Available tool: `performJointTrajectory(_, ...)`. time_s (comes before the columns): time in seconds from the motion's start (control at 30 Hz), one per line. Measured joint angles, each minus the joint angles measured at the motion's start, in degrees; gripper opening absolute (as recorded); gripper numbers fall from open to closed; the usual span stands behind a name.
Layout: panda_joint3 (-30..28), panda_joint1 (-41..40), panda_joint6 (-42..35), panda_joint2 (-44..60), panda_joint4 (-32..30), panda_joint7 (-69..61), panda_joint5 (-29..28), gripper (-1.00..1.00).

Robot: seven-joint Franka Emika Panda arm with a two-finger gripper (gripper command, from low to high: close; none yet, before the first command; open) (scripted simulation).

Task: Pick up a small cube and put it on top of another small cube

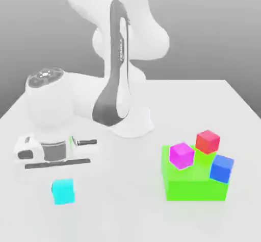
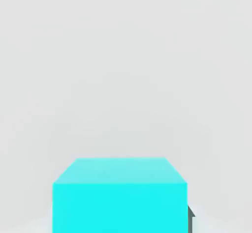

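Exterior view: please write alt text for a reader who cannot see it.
A white robot arm's hand hangs over a small cyan cube on a white table. Toward the exterior view's right, small magenta, red and blue cubes sit on a large green block.

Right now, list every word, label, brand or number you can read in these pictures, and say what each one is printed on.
"FRANKA": small white letters running lengthwise down the dark stripe of the robot arm, faint, so the reading is tentative.
No text on the cyan cube, red cube, magenta cube, blue cube or green block.
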Motion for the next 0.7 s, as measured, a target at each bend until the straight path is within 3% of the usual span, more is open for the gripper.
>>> performJointTrajectory(0.13, 5.69, 11.65, -4.79, -8.27, -3.36, 2.29, 0.97, -1.00)
performJointTrajectory(0.53, 23.49, 31.71, -19.15, -33.42, -13.60, 9.25, 4.11, -1.00)
performJointTrajectory(0.7, 26.94, 33.36, -11.53, -28.54, -16.29, 10.42, 4.28, -1.00)
